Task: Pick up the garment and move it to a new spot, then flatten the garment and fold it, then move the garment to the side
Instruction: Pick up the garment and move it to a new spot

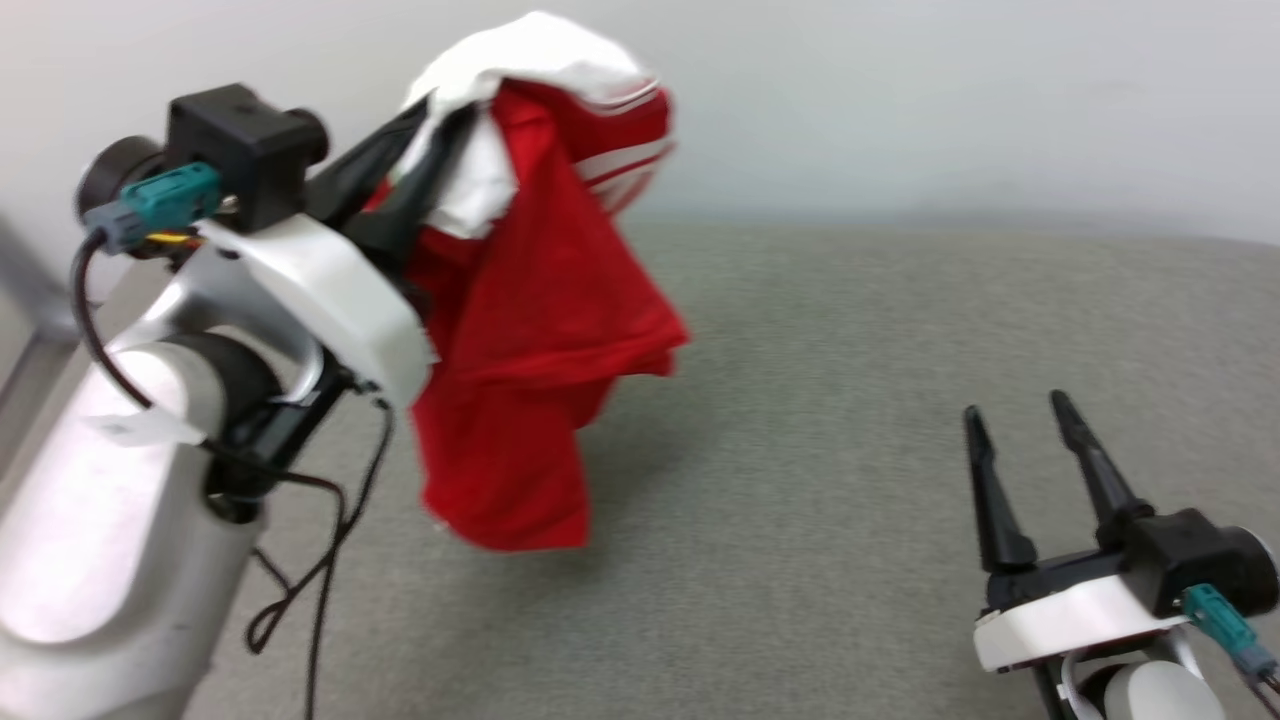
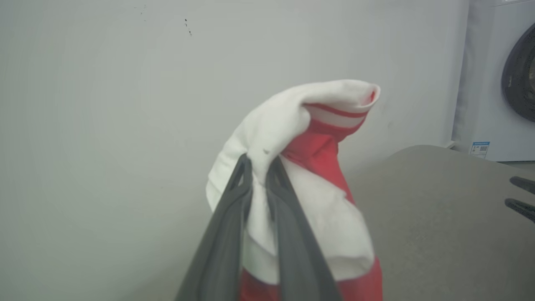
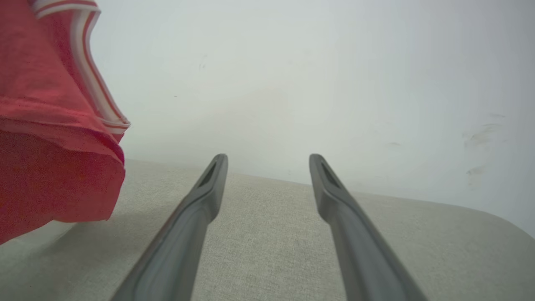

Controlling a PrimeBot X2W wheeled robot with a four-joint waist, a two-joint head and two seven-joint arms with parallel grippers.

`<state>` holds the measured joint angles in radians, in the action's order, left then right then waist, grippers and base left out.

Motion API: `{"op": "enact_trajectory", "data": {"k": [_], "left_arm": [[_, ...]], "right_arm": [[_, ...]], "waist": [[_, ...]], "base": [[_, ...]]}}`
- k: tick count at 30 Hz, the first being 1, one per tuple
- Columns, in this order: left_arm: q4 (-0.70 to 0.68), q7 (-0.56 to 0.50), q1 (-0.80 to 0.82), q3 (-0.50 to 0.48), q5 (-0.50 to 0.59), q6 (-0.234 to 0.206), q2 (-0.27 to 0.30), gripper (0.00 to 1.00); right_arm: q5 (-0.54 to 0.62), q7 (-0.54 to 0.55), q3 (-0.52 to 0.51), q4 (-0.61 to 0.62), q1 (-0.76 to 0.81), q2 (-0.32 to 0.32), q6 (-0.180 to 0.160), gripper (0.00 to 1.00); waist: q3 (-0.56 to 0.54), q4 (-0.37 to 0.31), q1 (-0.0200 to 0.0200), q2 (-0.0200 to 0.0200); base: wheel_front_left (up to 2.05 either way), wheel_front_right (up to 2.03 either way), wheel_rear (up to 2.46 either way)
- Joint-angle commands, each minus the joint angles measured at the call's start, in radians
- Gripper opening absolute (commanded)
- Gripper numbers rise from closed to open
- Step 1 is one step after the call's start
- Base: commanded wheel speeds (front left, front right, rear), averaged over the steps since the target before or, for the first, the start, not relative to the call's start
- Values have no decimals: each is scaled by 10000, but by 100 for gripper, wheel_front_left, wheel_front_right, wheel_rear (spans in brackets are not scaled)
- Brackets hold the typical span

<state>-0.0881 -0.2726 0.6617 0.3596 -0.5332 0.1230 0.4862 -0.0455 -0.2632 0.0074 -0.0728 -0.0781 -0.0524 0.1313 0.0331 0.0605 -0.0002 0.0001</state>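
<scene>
The garment [image 1: 530, 330], red with white sleeves and striped trim, hangs in a bunch above the grey surface [image 1: 850, 450]. My left gripper [image 1: 440, 150] is shut on a white fold near its top; in the left wrist view the fingertips [image 2: 259, 165] pinch white cloth of the garment [image 2: 317, 217]. The chest lettering is hidden in the folds. My right gripper [image 1: 1020, 415] stands open at the lower right, well clear of the cloth, nothing between its fingers [image 3: 267, 161]. The right wrist view has the garment [image 3: 50, 138] hanging at its left.
A pale wall [image 1: 950, 100] rises behind the grey padded surface. A white washing machine [image 2: 501, 83] stands at the right of the left wrist view. Loose black cables [image 1: 320, 560] dangle from my left arm.
</scene>
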Motion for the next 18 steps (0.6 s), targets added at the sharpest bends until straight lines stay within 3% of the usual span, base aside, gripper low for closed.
{"op": "enact_trajectory", "data": {"k": [1,11,18], "left_arm": [[-61,-43,148,59,-48,-37,-137,0],[84,206,781,865,-260,-186,-1615,0],[615,844,954,868,-465,-329,-2293,0]], "right_arm": [[27,-23,27,13,32,37,-9,100],[-331,-25,-772,106,-240,29,-9,100],[-454,-23,-1240,116,-351,30,-9,100]], "waist": [[-107,-511,2,-1],[380,-2358,2,-1],[833,-2748,2,-1]], "base": [[0,0,0],[0,0,0],[0,0,0]]}}
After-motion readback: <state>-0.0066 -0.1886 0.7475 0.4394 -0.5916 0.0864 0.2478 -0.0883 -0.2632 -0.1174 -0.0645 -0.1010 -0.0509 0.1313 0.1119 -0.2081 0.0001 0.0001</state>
